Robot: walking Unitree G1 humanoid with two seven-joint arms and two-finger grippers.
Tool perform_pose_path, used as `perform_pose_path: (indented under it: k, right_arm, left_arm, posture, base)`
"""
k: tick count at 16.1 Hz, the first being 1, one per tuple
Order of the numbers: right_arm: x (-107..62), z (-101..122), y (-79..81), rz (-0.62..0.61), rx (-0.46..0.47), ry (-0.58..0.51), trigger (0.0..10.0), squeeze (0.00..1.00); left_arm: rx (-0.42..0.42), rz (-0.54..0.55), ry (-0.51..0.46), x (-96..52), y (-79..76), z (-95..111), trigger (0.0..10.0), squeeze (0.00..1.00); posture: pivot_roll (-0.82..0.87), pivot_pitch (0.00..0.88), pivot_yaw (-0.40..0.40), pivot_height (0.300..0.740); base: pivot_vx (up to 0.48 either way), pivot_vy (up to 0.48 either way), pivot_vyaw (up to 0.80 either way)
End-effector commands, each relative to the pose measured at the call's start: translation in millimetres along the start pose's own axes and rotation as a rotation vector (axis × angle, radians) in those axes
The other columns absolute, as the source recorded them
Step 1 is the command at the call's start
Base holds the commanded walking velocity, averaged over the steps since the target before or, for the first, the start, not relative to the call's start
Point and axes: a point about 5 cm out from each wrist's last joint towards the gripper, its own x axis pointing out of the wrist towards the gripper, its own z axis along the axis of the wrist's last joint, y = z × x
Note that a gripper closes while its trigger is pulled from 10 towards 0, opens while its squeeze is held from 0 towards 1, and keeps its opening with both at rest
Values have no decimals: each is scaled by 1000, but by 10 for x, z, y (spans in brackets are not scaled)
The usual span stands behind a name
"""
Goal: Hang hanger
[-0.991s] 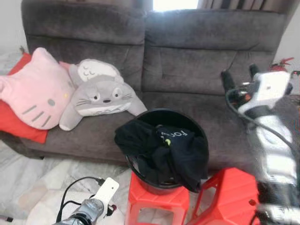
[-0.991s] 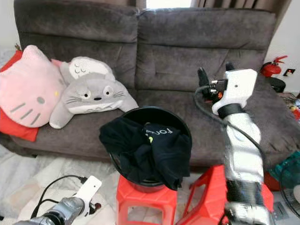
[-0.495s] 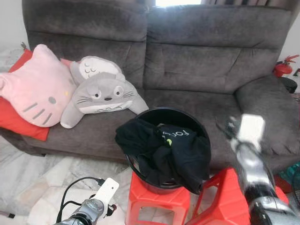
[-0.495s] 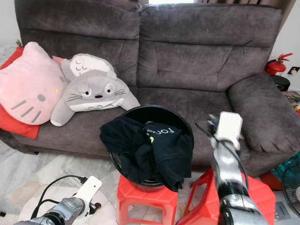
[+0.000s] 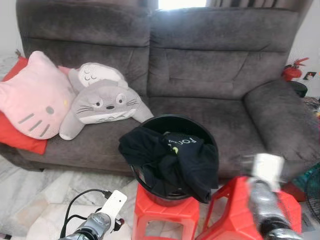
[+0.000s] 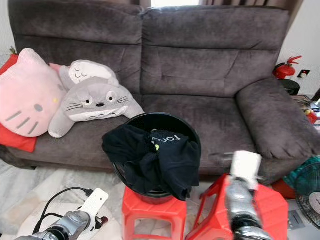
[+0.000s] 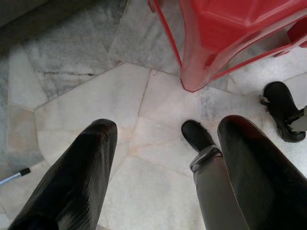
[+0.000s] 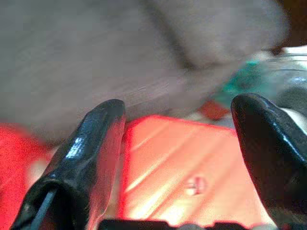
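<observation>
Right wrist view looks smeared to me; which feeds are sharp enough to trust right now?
Right wrist view: motion-blurred, sofa and red stool smeared, open right end effector sharper. Eye views: sofa and black bucket crisp, right arm blurred, window blown out. Left wrist view: sharp, open left end effector over marble floor.

Plush grey sofa point(image 5: 210, 75), glossy red plastic stool point(image 5: 165, 215), marble floor point(image 7: 96, 96).

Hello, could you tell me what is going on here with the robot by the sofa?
The robot stands facing a grey sofa, in front of a black bucket of dark clothes on a red stool. Its right claw is open and empty, low over a second red stool. The left claw hangs open above the floor. Neither holds a hanger.
</observation>
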Motion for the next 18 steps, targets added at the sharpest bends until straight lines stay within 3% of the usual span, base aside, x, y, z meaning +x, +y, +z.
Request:
perform_pose_path:
  k: [1,7,10,13,16,17,18]
  right_arm:
    - [-14,-37,144,84,-18,69,10000,0]
    - [-200,-500,376,172,84,407,10000,0]
    - [-246,-585,408,233,21,463,10000,0]
    - [-259,-593,442,279,-31,433,10000,0]
    - [-329,-669,524,300,-156,438,10000,0]
    - [-235,-518,436,171,-72,327,10000,0]
    - [-126,-299,339,108,79,230,10000,0]
  left_arm:
    - [4,6,3,0,7,0,10000,0]
    - [3,2,0,-1,11,14,10000,0]
    - [7,-2,2,-1,12,12,10000,0]
    - [-3,1,0,-1,13,6,10000,0]
    - [-10,0,-2,-3,19,-20,10000,0]
    - [-8,-11,-9,-4,14,-20,10000,0]
    - [-6,-14,-10,-5,17,-23,10000,0]
  posture:
    - [-189,0,-50,740]
    - [-178,0,-52,740]
    - [-178,0,-52,740]
    - [-161,0,-61,740]
    - [-171,0,-61,740]
    - [-176,0,-59,740]
    - [-175,0,-54,740]
  base:
    - [0,0,0]
    - [0,0,0]
    - [0,0,0]
    - [0,0,0]
    - [0,0,0]
    - [0,0,0]
    - [0,0,0]
